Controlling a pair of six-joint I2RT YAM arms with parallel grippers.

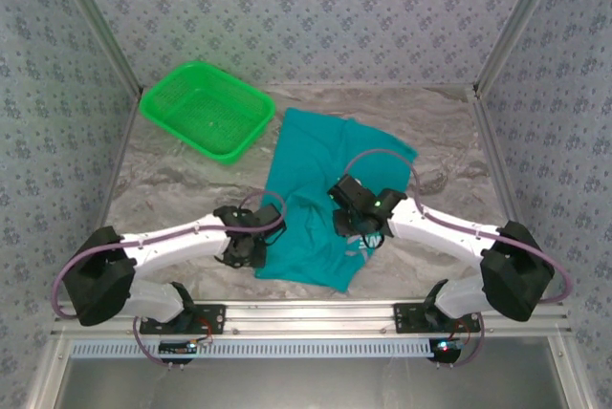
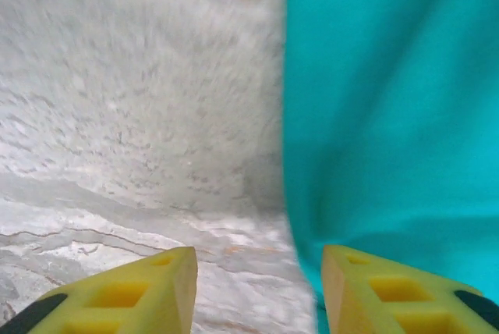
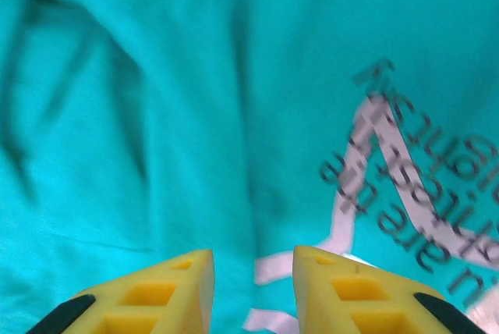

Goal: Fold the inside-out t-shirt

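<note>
T-shirt (image 1: 311,156) lies crumpled near the middle of the table (image 1: 172,180), teal, its length running from about 1 o'clock down to 7 o'clock in the overhead view. I note loose folds across the cloth (image 3: 156,115) in the right wrist view. A patch of white line and dark lettering (image 3: 405,170) sits at 3 to 4 o'clock of that frame; the letters are blurred and I cannot read them.

Right gripper (image 1: 359,223) is over the shirt at roughly 4 o'clock of its centre. From its wrist camera the right gripper (image 3: 253,254) has its yellow fingers a little apart, cloth visible in the gap, nothing pinched.

Left gripper (image 1: 244,237) is at the shirt's 8 o'clock edge. In its wrist view the left gripper (image 2: 257,254) has fingers well apart, with bare marbled table (image 2: 117,115) between them. The shirt's edge (image 2: 390,115) runs just beside the right-hand finger.

Green mesh basket (image 1: 251,132) sits on the table at 10 o'clock of the shirt, just apart from it.
</note>
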